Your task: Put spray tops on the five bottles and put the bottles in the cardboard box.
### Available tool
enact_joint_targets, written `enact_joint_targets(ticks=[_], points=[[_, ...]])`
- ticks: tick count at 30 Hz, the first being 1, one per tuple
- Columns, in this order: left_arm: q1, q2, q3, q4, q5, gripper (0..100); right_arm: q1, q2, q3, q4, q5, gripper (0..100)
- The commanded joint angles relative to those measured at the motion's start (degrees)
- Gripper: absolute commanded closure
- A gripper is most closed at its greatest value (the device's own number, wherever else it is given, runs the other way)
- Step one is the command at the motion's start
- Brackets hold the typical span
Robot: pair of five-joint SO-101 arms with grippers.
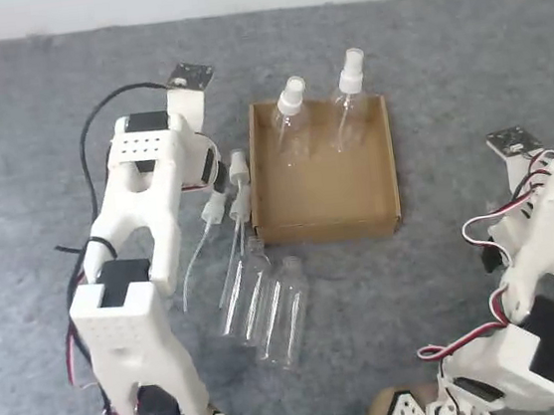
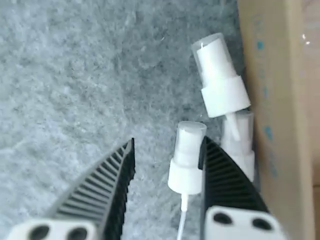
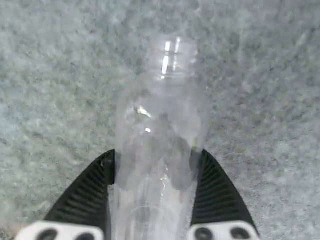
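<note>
1. the left end effector (image 2: 167,150) is open, its jaws set astride one loose spray top (image 2: 187,160) that lies on the counter (image 2: 75,65). the top sits close against one jaw and well off the other, so closing would likely push it sideways before it is pinched.
2. the spread looks chosen to take the top across its white collar. the thin dip tube trails back toward the wrist, which would leave the tube free to go into a bottle neck.
3. just beyond lie two other spray tops (image 2: 220,80), crowded against the outer wall of the cardboard box (image 2: 275,100). there is little room on the box side, so a neighbour could get nudged.
4. the right end effector (image 3: 155,157) is closed on an open bottle (image 3: 162,115), with the jaws pressed to both sides of its body below the shoulder. the threaded neck points away and is bare, a hold that keeps the mouth clear to receive a top.
5. in the high view, two capped bottles (image 1: 290,121) rest in the box with their tops toward its far wall. that share of the task looks done.
6. bare bottles (image 1: 247,296) lie side by side on the counter just in front of the box, necks toward the loose tops. i cannot tell their exact number.
7. the step in hand seems to be picking up a top for the held bottle, and the capping work is under half done.
</note>
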Motion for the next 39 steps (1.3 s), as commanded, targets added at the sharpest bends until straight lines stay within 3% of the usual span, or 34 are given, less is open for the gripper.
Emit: enact_joint_targets(ticks=[1,11,21,31,34,39], points=[[0.62,-0.44,-1.98,0.35,-1.49,80,0.66,-0.48,-3.43,-0.57,0.53,99.3],[0.26,2.73,-2.77,0.26,-1.76,81,0.66,-0.48,-3.34,-0.66,0.53,99.3],[0.44,7.12,-3.30,-0.53,-2.20,98,0.66,-0.75,-3.78,-1.01,0.88,99.2],[-4.75,-15.65,-4.88,8.53,-2.11,99,2.07,-0.66,-7.74,-0.57,2.37,98.7],[-4.48,-22.95,-4.00,12.92,-1.23,99,2.42,-0.48,-8.35,-0.48,2.55,88.8],[-4.31,-33.85,3.91,13.10,1.76,99,2.59,-0.40,-8.35,-0.48,4.75,66.0]])
